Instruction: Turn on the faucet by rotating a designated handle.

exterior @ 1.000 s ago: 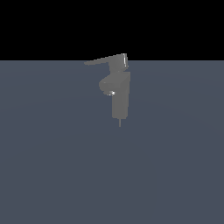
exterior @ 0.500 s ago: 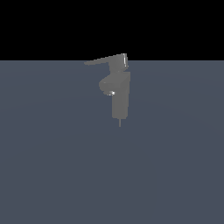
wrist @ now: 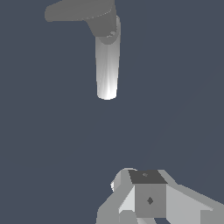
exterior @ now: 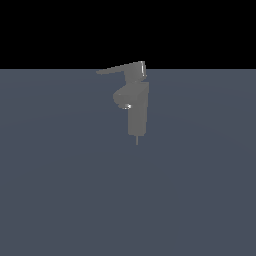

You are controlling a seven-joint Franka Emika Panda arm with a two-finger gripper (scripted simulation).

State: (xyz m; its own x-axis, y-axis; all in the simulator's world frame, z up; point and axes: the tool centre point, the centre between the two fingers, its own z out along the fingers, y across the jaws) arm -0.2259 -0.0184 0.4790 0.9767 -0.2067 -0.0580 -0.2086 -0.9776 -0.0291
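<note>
I am judging the task as barely begun: nothing of mine is touching the faucet (exterior: 137, 107), and its handle (exterior: 120, 69) is showing no sign of contact. In the exterior view the faucet is standing alone on the flat grey-blue floor (exterior: 60, 190), its boxy column upright, a rounded bulge on the side toward that view's left, and a thin pin (exterior: 137, 140) poking out below the column. The handle is projecting from the short block on top, tapering to a point toward the exterior view's left. My arm is not appearing in that view at all.

Through my wrist camera I am seeing the handle (wrist: 78, 10) and a pale, shiny cylindrical part (wrist: 107, 65) of the fixture, well apart from my gripper (wrist: 146, 197). Only the blocky pale tip of the gripper is showing at the edge of the picture, and I cannot tell how wide the jaws are standing. They are holding nothing and touching nothing that I can see.

What is left, as I am reading it, is the whole job: closing the gap, engaging the lever bar, and rotating it.
</note>
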